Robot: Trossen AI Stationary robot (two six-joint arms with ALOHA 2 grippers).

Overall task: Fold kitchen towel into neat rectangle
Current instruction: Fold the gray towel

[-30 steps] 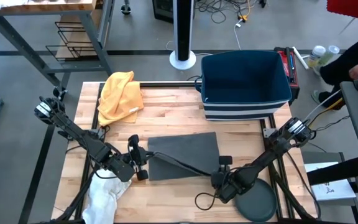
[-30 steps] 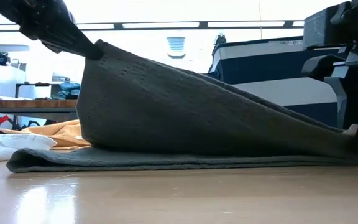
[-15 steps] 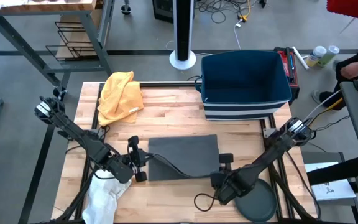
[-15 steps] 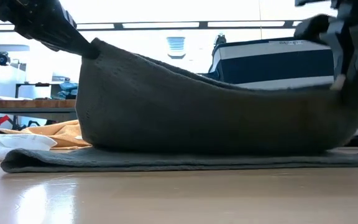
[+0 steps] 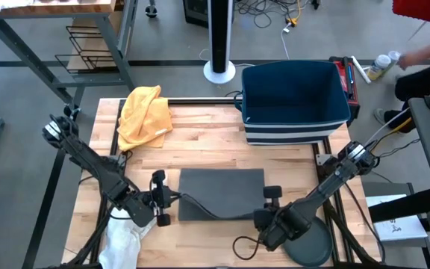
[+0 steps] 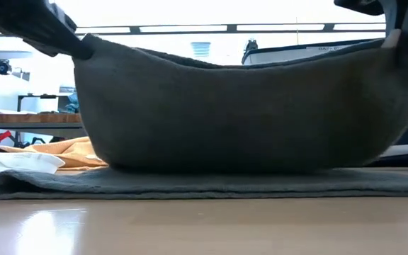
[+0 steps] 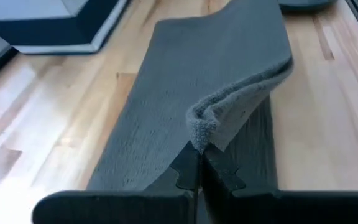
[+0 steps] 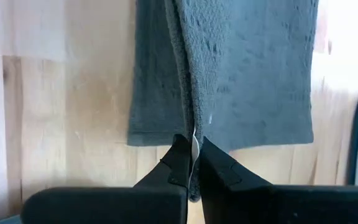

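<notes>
**Both grippers pinching the towel's near edge, lifted off the table**

Left gripper point(image 5: 160, 203): fingers fully closed on the left near corner of the gray towel point(image 5: 222, 190). Left wrist view shows the corner bunched right at my fingertips point(image 7: 199, 163), fabric curling up from the pinch.

Right gripper point(image 5: 269, 196): also clamped tight, on the right near corner. Right wrist view has the towel edge sandwiched between the two fingers point(image 8: 180, 163), with a thin white tag showing in the seam.

Towel position: middle of the wooden table point(image 5: 200, 134), toward the near side, between my two grippers. From above it reads as a dark rectangle. Low view shows the held edge raised at both ends and sagging in the middle, hanging like a sling point(image 6: 239, 106) over the lower layer, which lies flat on the table point(image 6: 204, 227). So it's doubled over: bottom layer down, top layer suspended from both pinches.

Other stuff on the table:
- yellow cloth point(image 5: 145, 113) crumpled at the far left corner, well apart from the towel
- white cloth point(image 5: 123, 236) at the near left edge, just beside my left arm
- dark blue bin point(image 5: 293, 97) at the far right
- dark round disc point(image 5: 308, 243) at the near right edge, by my right arm
</notes>
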